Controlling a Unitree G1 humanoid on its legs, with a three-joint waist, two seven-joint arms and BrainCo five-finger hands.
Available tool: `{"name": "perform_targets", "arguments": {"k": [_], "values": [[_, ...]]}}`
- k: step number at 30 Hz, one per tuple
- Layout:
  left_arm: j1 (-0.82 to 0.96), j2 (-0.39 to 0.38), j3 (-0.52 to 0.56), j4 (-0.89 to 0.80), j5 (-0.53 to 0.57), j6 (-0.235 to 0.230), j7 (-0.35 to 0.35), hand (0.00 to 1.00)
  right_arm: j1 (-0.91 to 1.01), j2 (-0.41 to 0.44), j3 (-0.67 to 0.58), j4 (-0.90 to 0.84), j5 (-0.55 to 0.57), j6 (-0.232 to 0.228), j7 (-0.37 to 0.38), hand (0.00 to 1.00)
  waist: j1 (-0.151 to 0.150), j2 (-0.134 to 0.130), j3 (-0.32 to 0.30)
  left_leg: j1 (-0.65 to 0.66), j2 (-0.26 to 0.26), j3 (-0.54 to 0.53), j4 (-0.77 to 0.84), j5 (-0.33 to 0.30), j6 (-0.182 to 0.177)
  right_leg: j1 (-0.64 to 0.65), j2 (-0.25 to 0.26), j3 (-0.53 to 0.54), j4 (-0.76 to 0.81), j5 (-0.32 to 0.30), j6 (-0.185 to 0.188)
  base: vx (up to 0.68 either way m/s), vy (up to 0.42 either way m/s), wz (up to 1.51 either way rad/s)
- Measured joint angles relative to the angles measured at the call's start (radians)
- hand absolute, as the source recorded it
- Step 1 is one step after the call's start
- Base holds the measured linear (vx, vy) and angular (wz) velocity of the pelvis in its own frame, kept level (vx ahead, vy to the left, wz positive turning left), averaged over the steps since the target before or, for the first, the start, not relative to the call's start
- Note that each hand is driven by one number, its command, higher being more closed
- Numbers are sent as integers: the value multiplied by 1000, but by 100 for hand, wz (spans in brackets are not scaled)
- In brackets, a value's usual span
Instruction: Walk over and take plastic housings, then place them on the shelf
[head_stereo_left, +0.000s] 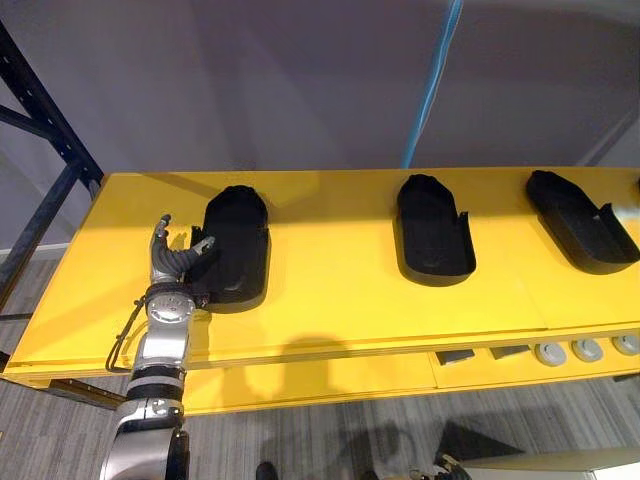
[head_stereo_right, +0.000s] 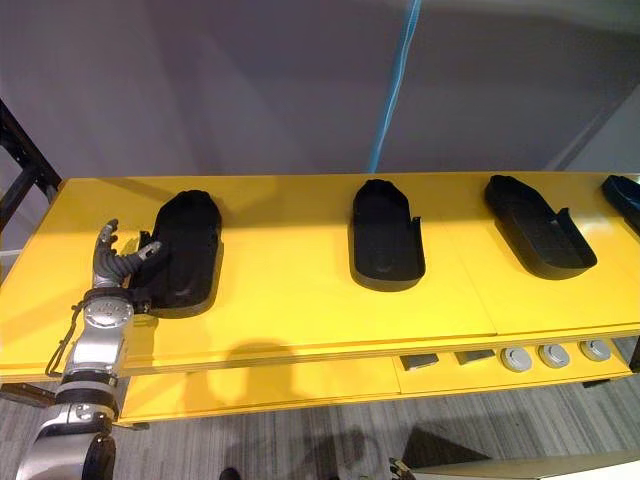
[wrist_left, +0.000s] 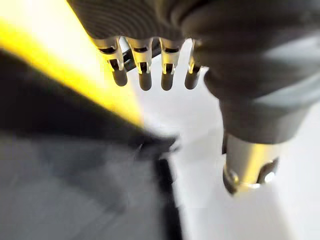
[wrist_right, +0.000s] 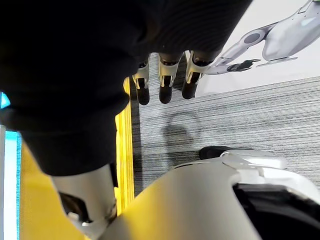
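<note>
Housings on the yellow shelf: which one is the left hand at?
The leftmost housing. The left hand, fingers open, sits at its left edge; the middle housing and those farther right lie alone on the shelf.

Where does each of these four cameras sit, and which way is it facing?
Left eye view: head, looking down at the yellow shelf; left hand by the leftmost housing.
Right eye view: beside it, sharing that scene and hand.
Left wrist view: along the left hand's fingers, at that housing and shelf.
Right wrist view: past the right hand, down at the grey floor.
</note>
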Motion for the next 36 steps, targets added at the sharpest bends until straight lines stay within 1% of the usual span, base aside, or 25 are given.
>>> {"name": "perform_targets", "arguments": {"k": [2,4,5,7,8,9,10,11,12,13,15,16,18,19,21,24,26,29,32,34,36], "values": [[25,0,3,-87,3,-6,13,0,2,0,0,0,0,0,0,0,6,0,0,3,0,-2,0,0,0,3,0,0,0,0,0,-19,7,0],[77,-12,10,-212,23,-40,21,0,4,-1,0,0,0,0,2,0,12,1,1,9,0,-5,-1,0,0,3,0,-1,0,0,0,-43,12,1],[105,-25,19,-265,31,-49,23,0,4,-1,-1,0,0,0,4,0,13,1,1,11,0,-4,-3,0,0,4,0,0,0,0,-1,-42,14,2],[196,-95,36,-425,39,-81,25,0,5,-3,-2,12,0,0,7,0,21,3,0,10,0,-5,-3,0,0,4,0,2,1,0,-1,-37,18,0],[223,-113,35,-458,40,-89,25,0,5,-3,-3,13,0,0,8,0,23,3,0,10,0,-5,-3,0,0,4,0,3,2,0,-1,0,0,0],[277,-151,35,-513,43,-104,24,100,5,-4,-3,13,0,0,9,0,24,4,0,10,0,-5,-3,0,0,5,0,5,4,0,-1,0,0,0],[333,-188,32,-556,43,-116,23,100,5,-5,-3,14,0,0,11,0,25,5,-1,8,0,-4,-1,0,0,5,0,7,7,0,-1,0,0,0],[359,-204,27,-575,43,-117,23,100,5,-5,-4,14,0,0,11,0,26,6,-1,7,0,-4,0,0,0,4,0,8,9,0,-1,0,0,0],[413,-234,6,-612,43,-119,20,100,6,-5,-4,15,0,0,11,0,31,6,-1,8,0,-2,0,1,0,2,0,10,12,0,0,-18,15,-3],[438,-247,-8,-623,42,-126,17,100,7,-5,-5,16,0,-1,11,0,36,6,-1,9,0,1,0,1,0,2,0,13,12,0,0,-31,21,-7],[538,-294,-55,-651,32,-159,1,100,10,-3,-12,21,0,-1,11,0,49,6,-2,14,1,5,0,1,0,2,0,20,15,0,0,-33,21,-6],[561,-305,-66,-652,24,-166,-4,100,11,0,-18,22,0,-1,11,0,52,7,-3,14,1,6,0,1,0,3,0,20,16,0,0,-35,18,-2],[659,-345,-102,-652,-42,-175,-39,100,17,3,-22,23,0,-1,9,0,62,7,-4,24,2,10,0,1,1,9,0,21,20,0,0,-39,20,-2],[669,-349,-105,-651,-48,-175,-44,100,17,3,-22,22,0,-1,8,0,63,7,-4,25,2,10,0,0,1,10,0,21,20,0,0,-41,16,-1],[712,-368,-131,-649,-85,-175,-78,100,33,4,-22,9,-1,-1,4,0,79,9,-7,27,3,13,-3,-3,2,15,0,20,20,-1,1,-54,12,1],[723,-388,-137,-634,-107,-175,-114,100,53,6,-21,-6,-2,0,-3,0,98,8,-20,28,4,18,-4,-11,-4,15,-1,20,21,0,2,-51,19,-1],[720,-394,-143,-606,-124,-177,-132,100,72,9,-21,-27,-5,0,-3,0,106,6,-30,29,4,20,-4,-12,-3,16,-5,19,20,0,3,0,0,0],[703,-386,-160,-528,-123,-176,-145,100,75,11,-20,-32,-13,1,-3,0,106,6,-37,34,1,19,-4,-4,0,20,-8,12,20,-1,5,0,0,0],[647,-367,-176,-420,-119,-171,-145,100,74,10,-16,-31,-20,2,-3,0,105,6,-44,43,1,19,-4,-3,1,27,-8,12,19,-2,6,0,0,0],[597,-340,-180,-347,-108,-161,-143,100,73,2,3,-31,-20,2,-3,0,101,8,-51,43,2,19,-4,-2,1,20,-6,13,17,-2,6,-38,6,-1],[566,-331,-178,-304,-99,-154,-141,100,69,2,4,-30,-20,2,-3,0,93,8,-51,42,2,18,-4,-2,1,19,-5,13,11,-2,6,-19,3,-1]]}}
